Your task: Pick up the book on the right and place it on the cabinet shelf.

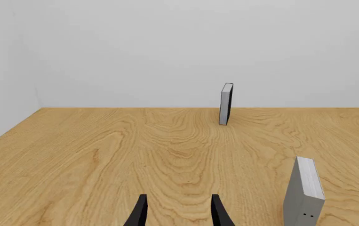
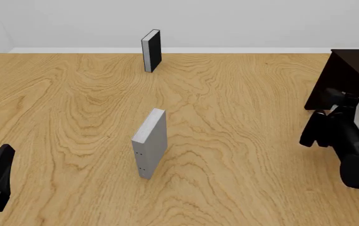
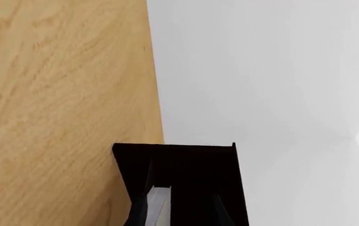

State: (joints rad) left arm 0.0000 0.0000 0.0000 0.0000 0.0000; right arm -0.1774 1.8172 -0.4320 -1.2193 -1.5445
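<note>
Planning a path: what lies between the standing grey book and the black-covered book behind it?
Nothing but bare table, as the front view shows.

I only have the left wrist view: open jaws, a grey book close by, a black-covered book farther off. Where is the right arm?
Observer: The front view shows the right arm at the right edge of the wooden table, beside a big, very dark brown cabinet.
Operator: Is it carrying anything?
Observer: In the right wrist view, a slim pale grey-white book sits between the fingers of the right gripper, in front of the cabinet. I cannot tell whether the jaws grip it.
</note>
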